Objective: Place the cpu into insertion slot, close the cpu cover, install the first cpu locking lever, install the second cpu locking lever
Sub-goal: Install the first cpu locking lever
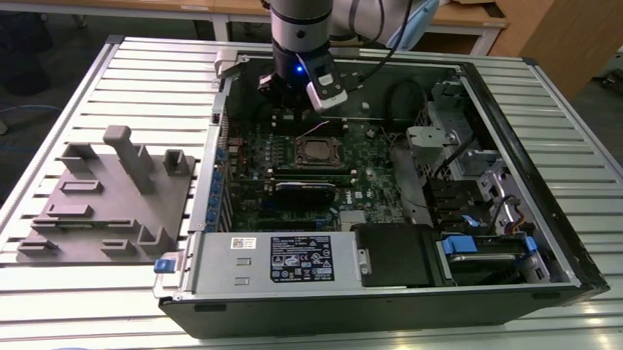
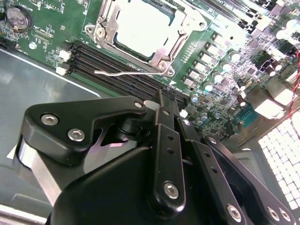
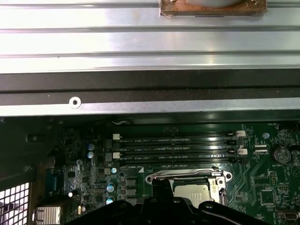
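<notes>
tool [image 2: 161, 97]: black, pinched closed, empty | exterior view: 12 o'clock of dark-framed square insertion slot [image 1: 317, 152] | silvery-grey square cpu [image 2: 140, 33] seated under metal frame cover [image 2: 105, 18]

Cpu [image 2: 140, 30] sits under cpu cover [image 2: 183, 30] on mobo [image 2: 56, 28] inside PC case [image 1: 545, 182], w/ mem slots [image 2: 89, 58] just beside.

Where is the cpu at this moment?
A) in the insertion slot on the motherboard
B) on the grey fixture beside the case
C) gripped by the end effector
A: in the second wrist view the cpu lies flat, silvery top up, within the metal frame of the insertion slot.
</notes>
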Robot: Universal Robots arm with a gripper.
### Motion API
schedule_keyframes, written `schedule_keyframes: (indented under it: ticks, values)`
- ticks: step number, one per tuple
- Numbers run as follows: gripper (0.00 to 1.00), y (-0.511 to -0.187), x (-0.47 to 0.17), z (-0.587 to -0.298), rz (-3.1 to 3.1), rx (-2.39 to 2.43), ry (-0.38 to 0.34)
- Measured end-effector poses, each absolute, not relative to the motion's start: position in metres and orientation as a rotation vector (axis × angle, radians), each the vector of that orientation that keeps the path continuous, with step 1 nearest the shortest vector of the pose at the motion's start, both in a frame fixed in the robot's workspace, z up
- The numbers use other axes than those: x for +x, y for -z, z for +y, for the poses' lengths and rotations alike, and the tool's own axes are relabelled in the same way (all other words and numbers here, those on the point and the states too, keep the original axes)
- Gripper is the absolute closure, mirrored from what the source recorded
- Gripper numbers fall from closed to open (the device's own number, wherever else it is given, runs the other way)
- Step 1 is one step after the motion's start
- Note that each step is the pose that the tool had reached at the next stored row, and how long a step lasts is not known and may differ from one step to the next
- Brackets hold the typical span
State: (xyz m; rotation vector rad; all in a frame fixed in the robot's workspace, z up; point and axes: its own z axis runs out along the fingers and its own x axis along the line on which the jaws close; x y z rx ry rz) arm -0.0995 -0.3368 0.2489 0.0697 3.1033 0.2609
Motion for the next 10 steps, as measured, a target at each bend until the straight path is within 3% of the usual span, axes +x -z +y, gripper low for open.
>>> schedule_keyframes:
  ticks: [10]
  values:
    - [0.90,-0.2463,-0.0958,-0.3349,3.103,0.070,-0.261]
